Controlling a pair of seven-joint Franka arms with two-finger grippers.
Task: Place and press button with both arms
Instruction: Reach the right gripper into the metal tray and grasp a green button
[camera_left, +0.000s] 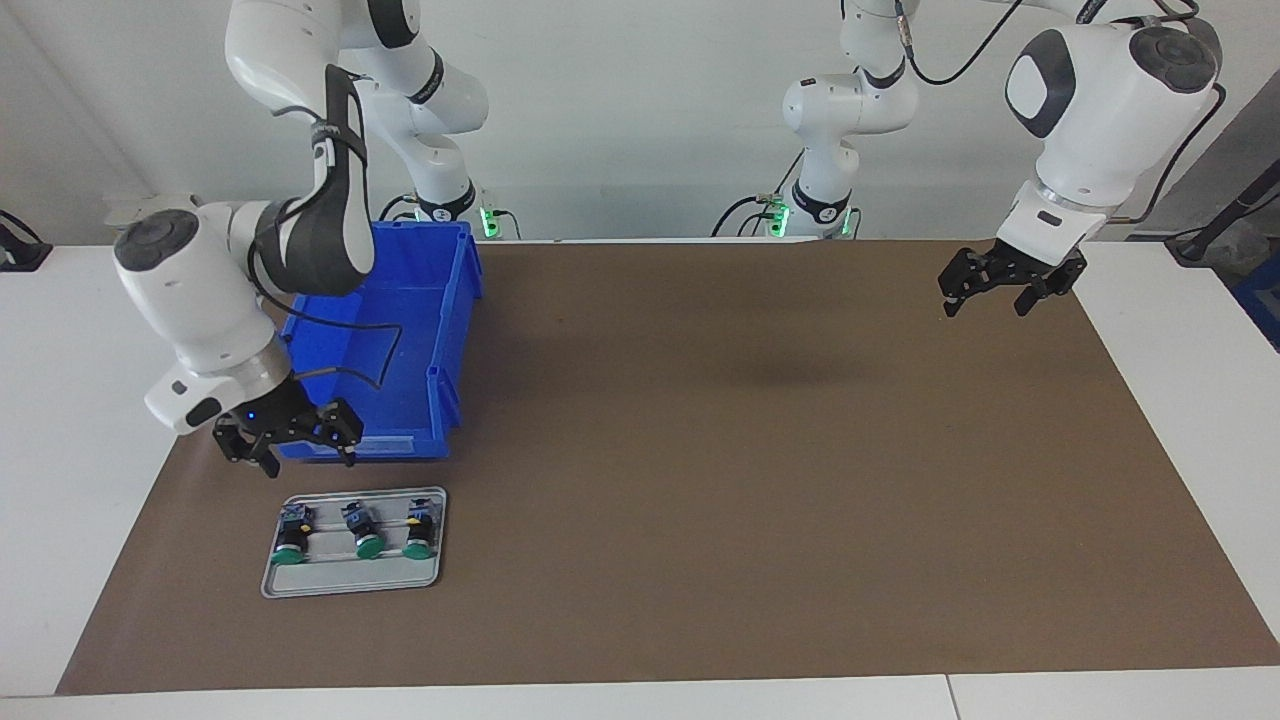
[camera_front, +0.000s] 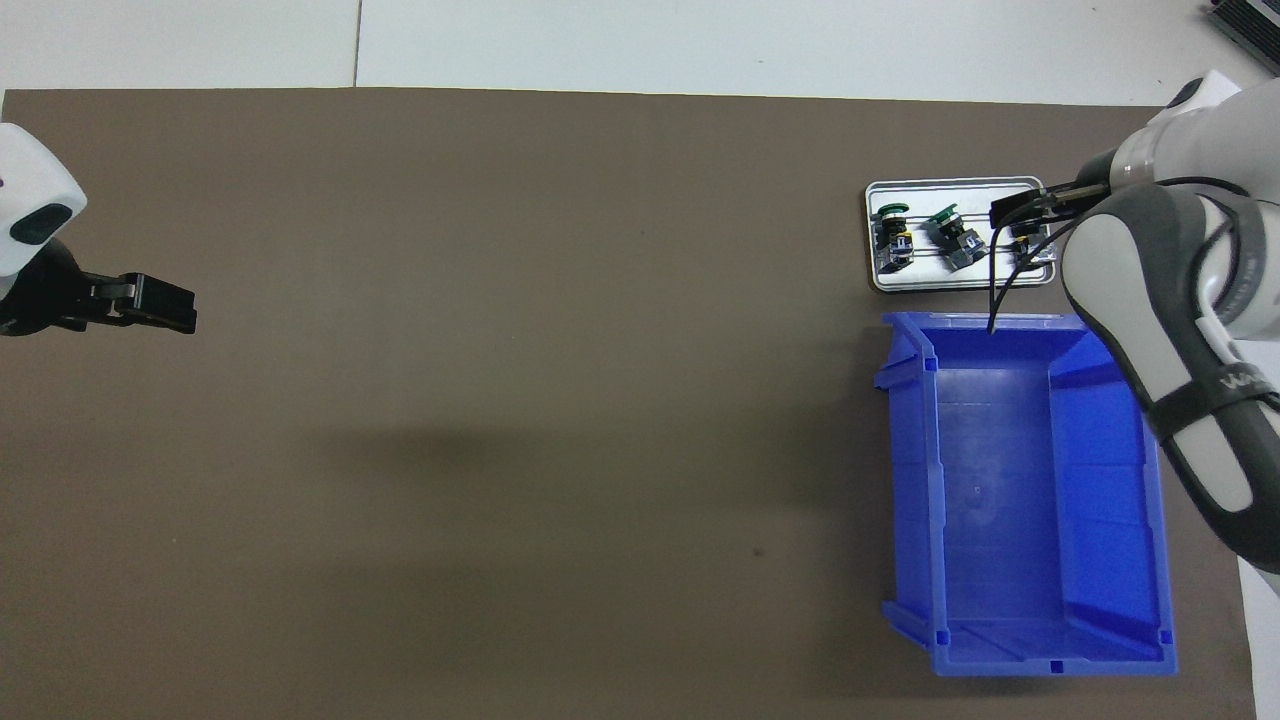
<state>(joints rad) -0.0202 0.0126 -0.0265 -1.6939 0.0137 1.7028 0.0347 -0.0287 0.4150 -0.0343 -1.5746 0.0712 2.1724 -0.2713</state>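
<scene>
The right hand (camera_left: 285, 440) hung open and empty just above the tray (camera_left: 352, 585), ready to pick a button (camera_left: 290, 536). The left hand (camera_left: 1010, 285) waited open, holding nothing, well apart.

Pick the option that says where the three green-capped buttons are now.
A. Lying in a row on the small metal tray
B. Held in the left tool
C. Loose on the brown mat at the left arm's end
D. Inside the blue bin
A: the three buttons lie side by side on the metal tray, which sits beside the blue bin, farther from the robots; no buttons show in the bin.
</scene>
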